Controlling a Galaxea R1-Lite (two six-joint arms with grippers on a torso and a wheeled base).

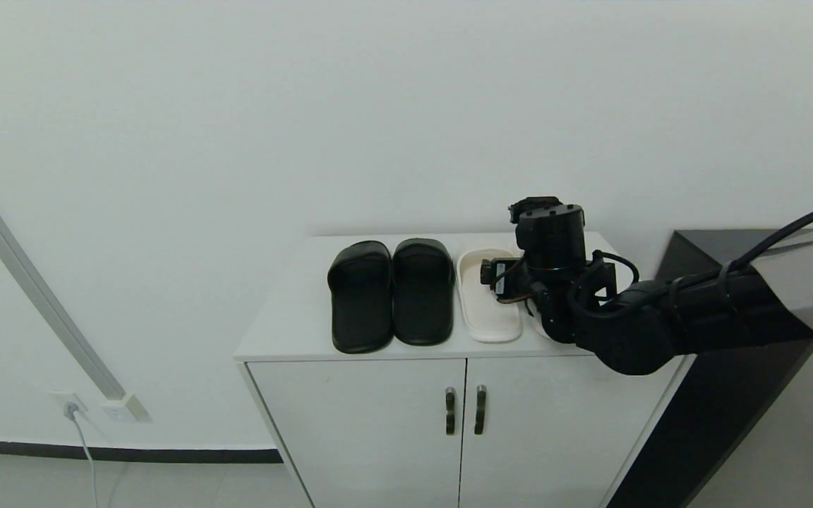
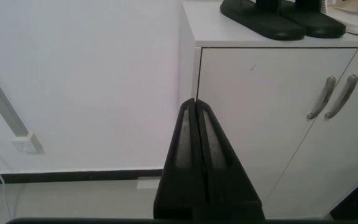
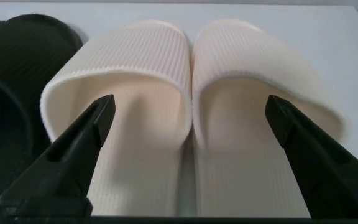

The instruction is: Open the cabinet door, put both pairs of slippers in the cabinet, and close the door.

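Lettering on the small white sticker point(image 1: 504, 276) at my right wrist was too small to read. Both doors point(image 1: 357, 430) of the cabinet point(image 1: 279, 339) were shut, handles point(image 1: 464, 410) side by side at the middle seam, and both pairs sat on top: black slippers point(image 1: 391, 293) left, white slippers point(image 3: 191, 74) just beside them, heels near the front edge. My right tool point(image 3: 190, 106) hung over the white pair's strap end, fingers point(image 3: 73, 162) apart; my left tool point(image 2: 196, 106) was pressed together, low by the cabinet's left front corner.

second white slipper point(image 3: 260, 99) mostly hidden behind right arm point(image 1: 660, 317), black slippers point(image 2: 284, 15) cut off in left wrist view
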